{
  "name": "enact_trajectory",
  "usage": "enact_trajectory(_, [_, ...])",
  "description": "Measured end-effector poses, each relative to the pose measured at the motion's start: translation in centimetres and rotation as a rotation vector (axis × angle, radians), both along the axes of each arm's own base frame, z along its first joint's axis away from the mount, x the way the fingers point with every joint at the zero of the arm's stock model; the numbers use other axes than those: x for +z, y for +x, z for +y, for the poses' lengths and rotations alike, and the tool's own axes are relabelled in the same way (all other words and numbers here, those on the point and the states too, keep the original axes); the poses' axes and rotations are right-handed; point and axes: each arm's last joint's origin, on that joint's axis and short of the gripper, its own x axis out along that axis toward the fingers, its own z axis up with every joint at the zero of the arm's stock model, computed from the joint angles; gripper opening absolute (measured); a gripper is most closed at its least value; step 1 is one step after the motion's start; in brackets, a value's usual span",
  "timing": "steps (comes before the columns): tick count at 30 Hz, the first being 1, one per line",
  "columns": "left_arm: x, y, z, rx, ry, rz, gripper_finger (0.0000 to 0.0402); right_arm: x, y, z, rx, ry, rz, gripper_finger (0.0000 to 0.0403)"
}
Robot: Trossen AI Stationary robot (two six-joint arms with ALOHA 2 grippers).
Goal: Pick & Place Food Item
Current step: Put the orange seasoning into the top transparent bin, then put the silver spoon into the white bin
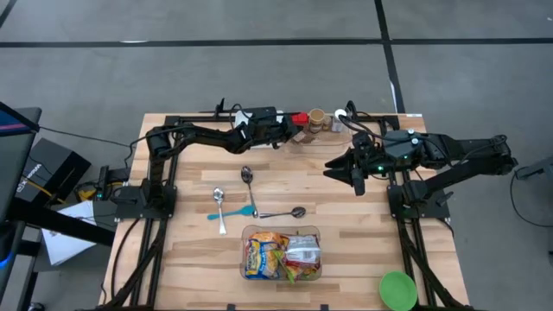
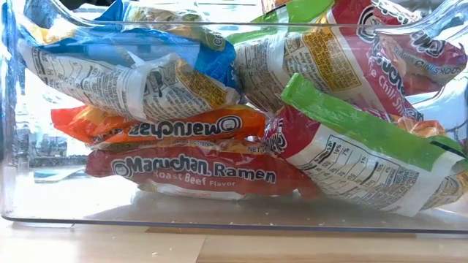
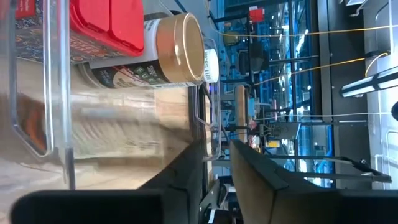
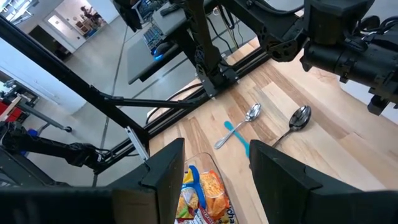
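A red-lidded container (image 1: 300, 118) (image 3: 109, 22) and a tan-lidded jar (image 1: 317, 116) (image 3: 180, 50) stand side by side at the table's far edge. In the left wrist view they show behind a clear plastic wall (image 3: 62, 93). My left gripper (image 1: 290, 130) (image 3: 216, 158) reaches level toward them. It is open by a narrow gap with nothing between its fingers. My right gripper (image 1: 355, 175) (image 4: 214, 180) hangs open and empty, high over the table's right middle. A clear bin (image 1: 313, 231) (image 2: 14, 204) of ramen packets (image 1: 268, 256) (image 2: 190, 172) sits at the near middle.
Three metal spoons (image 1: 247, 175) (image 1: 219, 199) (image 1: 294, 212) and a blue one (image 1: 230, 215) lie between the jars and the bin. A green bowl (image 1: 397, 289) sits at the near right corner. Further jars (image 1: 334, 123) stand right of the tan-lidded one.
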Motion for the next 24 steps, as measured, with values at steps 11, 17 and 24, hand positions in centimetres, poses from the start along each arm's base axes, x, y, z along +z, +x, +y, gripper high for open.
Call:
enact_trajectory(11, [1.8,-0.3,-0.1,0.026,0.039,-0.044,0.0118,0.0,0.0,-0.1,-0.02,-0.005,-0.001,0.0175])
enact_trajectory(17, [4.4,-1.0,-0.3,0.018,0.108,-0.079,0.0111,0.0,0.0,-0.1,-0.022,-0.006,-0.001,0.0175])
enact_trajectory(24, [9.3,-3.0,-1.5,-0.072,0.287,-0.04,0.011,0.0,0.0,-0.1,-0.022,-0.006,-0.001,0.0175])
